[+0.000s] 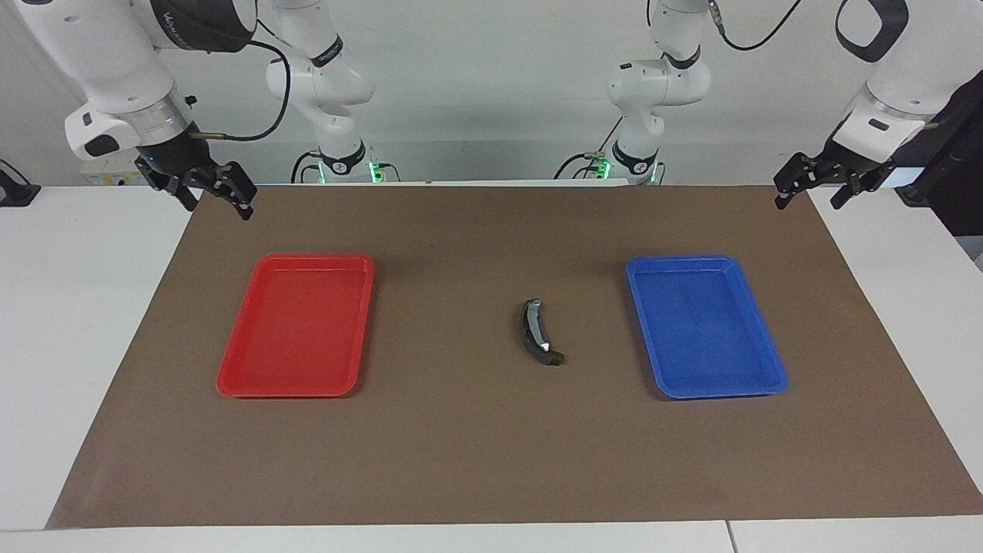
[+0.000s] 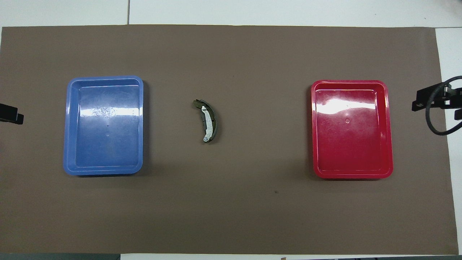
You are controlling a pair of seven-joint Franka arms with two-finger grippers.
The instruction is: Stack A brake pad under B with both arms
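Observation:
B (image 1: 537, 332), the curved dark brake shoe with a silver strip, lies on the brown mat between the two trays; it also shows in the overhead view (image 2: 207, 121). A dark rim and an olive end stick out along it. I see no separate short flat A pad; it is hidden or out of view. My right gripper (image 1: 216, 207) hangs open and empty over the mat's edge at the right arm's end, apart from the red tray; it also shows in the overhead view (image 2: 436, 108). My left gripper (image 1: 806, 203) waits open and empty over the mat's opposite edge.
An empty red tray (image 1: 234, 361) lies toward the right arm's end and an empty blue tray (image 1: 768, 369) toward the left arm's end. Both also show in the overhead view, red (image 2: 389, 126) and blue (image 2: 68, 126). The brown mat (image 1: 461, 461) covers the table.

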